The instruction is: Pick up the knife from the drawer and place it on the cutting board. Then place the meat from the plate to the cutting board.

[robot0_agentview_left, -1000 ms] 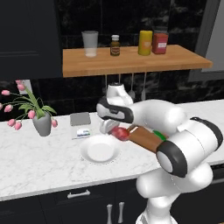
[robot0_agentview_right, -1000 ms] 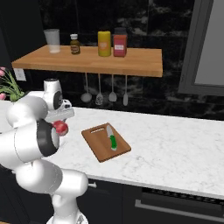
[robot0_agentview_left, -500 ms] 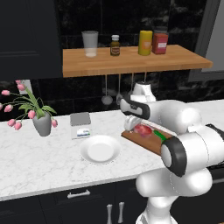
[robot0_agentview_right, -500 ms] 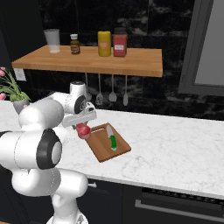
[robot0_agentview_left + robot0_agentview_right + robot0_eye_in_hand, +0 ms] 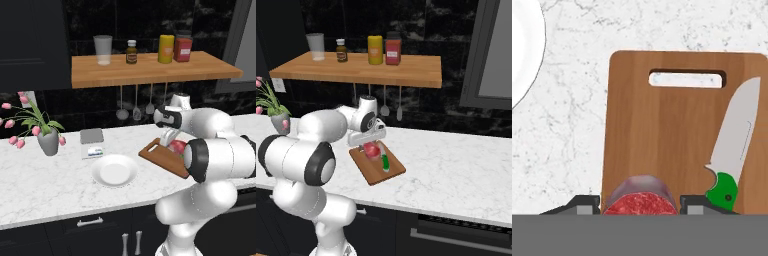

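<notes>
meat (image 5: 641,198): red-pink slab with a paler, greyish rounded edge; in the hand view it sits at the bottom centre, wedged between the two dark fingertips (image 5: 587,204), above the near end of the board.
end effector (image 5: 369,145): clamped on the meat, one finger on each side; in the right base view it hangs at centre-left over the board's back half.
cutting board (image 5: 662,130): brown wood, darker rim, with a slot handle at its upper end in the hand view; it lies on the white marbled counter (image 5: 45,180).
knife (image 5: 735,150): bright green handle, short silver blade; it lies flat along the right side of the board in the hand view, blade toward the slot.
plate (image 5: 114,170): round, plain white, left of the board at the centre of the left base view; well apart from the meat.
hand view adds: the board's slot handle, the blade's shape, and the grain of the meat's cut face.
base views add: a wooden shelf (image 5: 356,67) in the upper part of the frame bearing a glass, a brown bottle, a yellow jar and a red jar; utensils hanging beneath it; pink tulips in a grey vase (image 5: 48,140) at the left.
writing: the jar labels are too small to read.
</notes>
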